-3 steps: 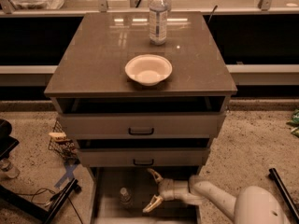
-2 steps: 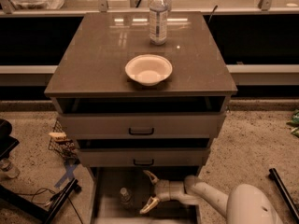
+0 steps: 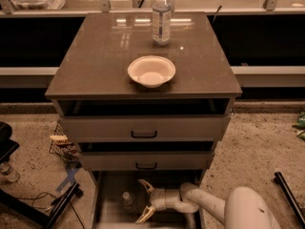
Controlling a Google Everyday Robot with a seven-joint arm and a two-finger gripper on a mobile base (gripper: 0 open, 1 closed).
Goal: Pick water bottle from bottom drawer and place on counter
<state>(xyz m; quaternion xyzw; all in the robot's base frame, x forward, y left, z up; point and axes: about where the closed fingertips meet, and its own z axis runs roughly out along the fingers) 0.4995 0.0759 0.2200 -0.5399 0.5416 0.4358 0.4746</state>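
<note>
The water bottle (image 3: 127, 199), small and clear with a white cap, stands upright on the pale floor of the open bottom drawer (image 3: 108, 194), towards its left. My gripper (image 3: 144, 202) reaches into the drawer from the lower right. Its two pale fingers are spread open, one above and one below, with the tips just right of the bottle and not touching it. The glossy grey-brown counter (image 3: 95, 61) tops the cabinet.
A white bowl (image 3: 151, 71) sits mid-counter, and a taller labelled bottle (image 3: 161, 17) stands behind it. The two upper drawers (image 3: 143, 128) are slightly pulled out above the gripper. A wire basket (image 3: 64, 147) and black stand legs (image 3: 57, 206) lie on the floor at the left.
My gripper has moved left across the bottom drawer, closer to the water bottle, with its fingers still spread. The bottle has not moved.
</note>
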